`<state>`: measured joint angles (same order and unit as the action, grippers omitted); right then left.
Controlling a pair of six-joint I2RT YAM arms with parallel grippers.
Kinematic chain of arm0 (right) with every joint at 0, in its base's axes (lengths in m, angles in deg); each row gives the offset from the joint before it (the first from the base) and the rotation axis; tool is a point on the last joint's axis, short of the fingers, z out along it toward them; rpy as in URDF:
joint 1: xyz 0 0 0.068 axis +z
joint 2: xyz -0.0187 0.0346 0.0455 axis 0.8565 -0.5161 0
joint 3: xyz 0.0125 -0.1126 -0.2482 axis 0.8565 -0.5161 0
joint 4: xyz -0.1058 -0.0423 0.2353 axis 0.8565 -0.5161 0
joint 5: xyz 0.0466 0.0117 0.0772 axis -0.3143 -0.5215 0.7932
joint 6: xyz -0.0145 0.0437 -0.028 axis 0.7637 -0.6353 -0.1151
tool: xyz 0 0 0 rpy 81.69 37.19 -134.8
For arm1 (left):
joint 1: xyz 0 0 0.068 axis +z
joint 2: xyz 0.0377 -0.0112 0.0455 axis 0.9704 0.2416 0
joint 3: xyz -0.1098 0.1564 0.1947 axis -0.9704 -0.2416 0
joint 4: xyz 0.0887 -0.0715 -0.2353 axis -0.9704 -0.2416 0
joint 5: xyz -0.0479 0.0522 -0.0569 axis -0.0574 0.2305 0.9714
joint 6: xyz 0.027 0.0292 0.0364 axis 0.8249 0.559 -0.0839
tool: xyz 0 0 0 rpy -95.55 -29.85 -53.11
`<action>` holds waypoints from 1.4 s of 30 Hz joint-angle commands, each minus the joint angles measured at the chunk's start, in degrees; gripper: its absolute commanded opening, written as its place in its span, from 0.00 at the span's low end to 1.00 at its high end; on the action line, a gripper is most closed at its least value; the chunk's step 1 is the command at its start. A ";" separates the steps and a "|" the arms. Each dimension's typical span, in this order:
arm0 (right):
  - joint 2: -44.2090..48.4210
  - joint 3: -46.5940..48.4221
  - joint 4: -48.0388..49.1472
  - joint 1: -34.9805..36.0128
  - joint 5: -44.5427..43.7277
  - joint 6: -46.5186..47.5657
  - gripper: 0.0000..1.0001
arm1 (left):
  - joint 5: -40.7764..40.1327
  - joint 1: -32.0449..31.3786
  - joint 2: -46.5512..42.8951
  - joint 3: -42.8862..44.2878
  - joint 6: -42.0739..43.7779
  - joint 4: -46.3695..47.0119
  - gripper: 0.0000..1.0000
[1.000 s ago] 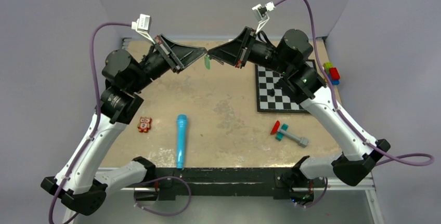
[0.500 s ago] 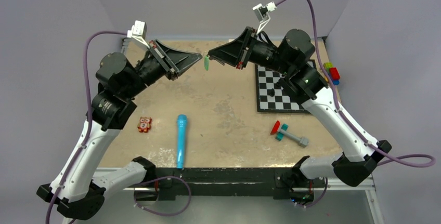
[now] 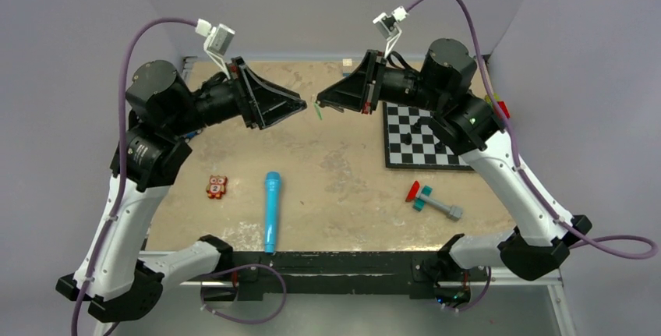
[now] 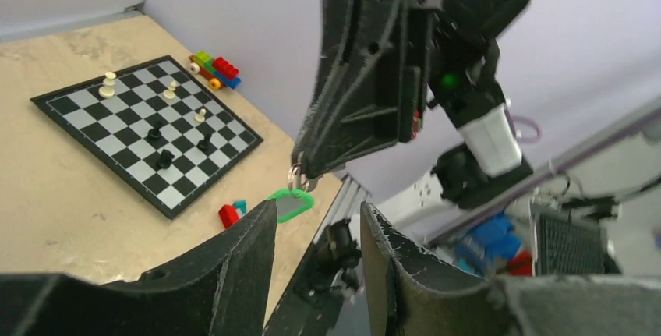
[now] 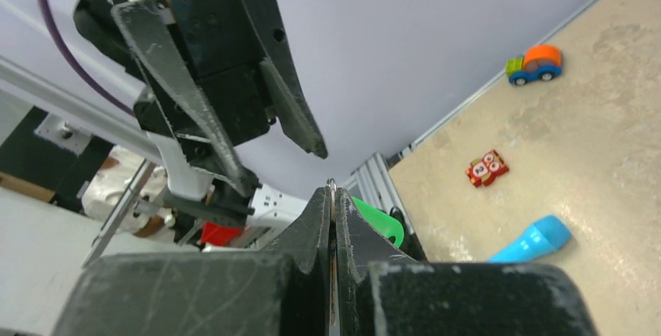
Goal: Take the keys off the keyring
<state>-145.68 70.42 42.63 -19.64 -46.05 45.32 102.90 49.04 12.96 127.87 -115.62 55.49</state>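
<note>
My right gripper (image 5: 333, 193) is shut on the thin metal keyring (image 5: 331, 186), held edge-on between its fingers high above the table. A green key tag (image 5: 377, 224) hangs from the ring. In the left wrist view the keyring (image 4: 296, 176) and the green tag (image 4: 291, 204) dangle from the right gripper's tip. My left gripper (image 4: 318, 211) is open and empty, just short of the ring and not touching it. In the top view the left gripper (image 3: 302, 102) and the right gripper (image 3: 319, 104) face each other tip to tip with a small gap between them.
A chessboard (image 3: 421, 137) with several pieces lies at the right. A blue cylinder (image 3: 271, 210), a red owl toy (image 3: 217, 187) and a red and teal toy (image 3: 430, 200) lie nearer. Lego bricks (image 3: 499, 108) sit at the far right edge.
The left gripper is now just short of the ring it met a second ago. Both grippers now sit lower in the view. The ring stays in the right gripper.
</note>
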 commanded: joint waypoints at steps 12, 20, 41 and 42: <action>1.57 -1.45 -2.41 -0.12 11.52 4.88 0.00 | 21.80 0.44 5.98 5.53 17.37 -5.07 0.34; 2.31 -2.68 0.00 -0.07 14.60 4.37 0.00 | 22.35 0.44 6.73 6.10 18.05 -5.27 0.32; 1.78 -1.11 -1.02 -0.05 15.37 6.43 0.00 | 23.26 0.14 9.58 8.48 18.05 -9.26 0.21; 1.86 -1.12 -1.18 -0.06 15.23 6.54 0.00 | 23.61 0.09 9.59 8.38 17.96 -9.28 0.19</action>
<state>-144.89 67.75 39.99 -19.79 -31.75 50.41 124.56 49.02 22.18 134.45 -97.43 46.40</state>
